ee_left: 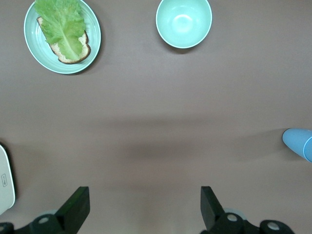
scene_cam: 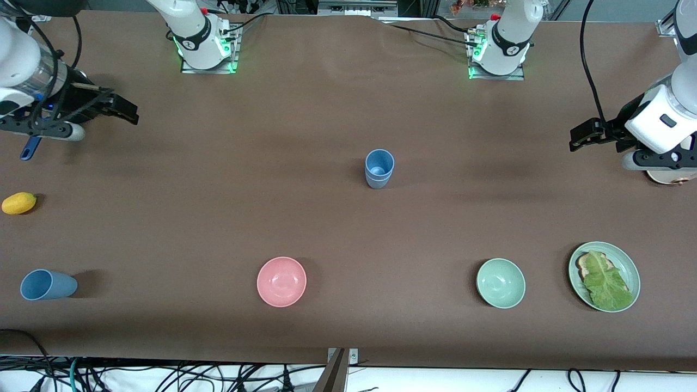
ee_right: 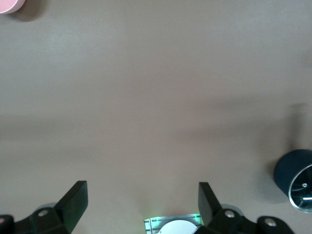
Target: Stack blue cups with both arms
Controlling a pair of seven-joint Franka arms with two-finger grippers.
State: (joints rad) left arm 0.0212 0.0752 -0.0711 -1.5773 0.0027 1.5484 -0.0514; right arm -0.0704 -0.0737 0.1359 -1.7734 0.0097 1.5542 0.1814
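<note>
Both pincers [scene_cam: 128,111] [scene_cam: 580,136] wide, empty, at table ends, well apart from stacked blue cups [scene_cam: 379,169] mid-table.

Front view: high camera facing robots, whole table [scene_cam: 348,109] seen, bases at 12 o'clock; left wrist view looks straight down, shares green bowl [ee_left: 184,22] [scene_cam: 500,282] with front; right wrist view, also downward, shares pink bowl [ee_right: 9,5] [scene_cam: 281,281].

You face a wide table [scene_cam: 326,109] covered in brown cloth, evenly lit with soft shadows — the cloth lies smooth along the edge by the bases. Nearest the camera, a white strip [scene_cam: 490,381] runs under a tangle of black cables [scene_cam: 163,378]
</note>
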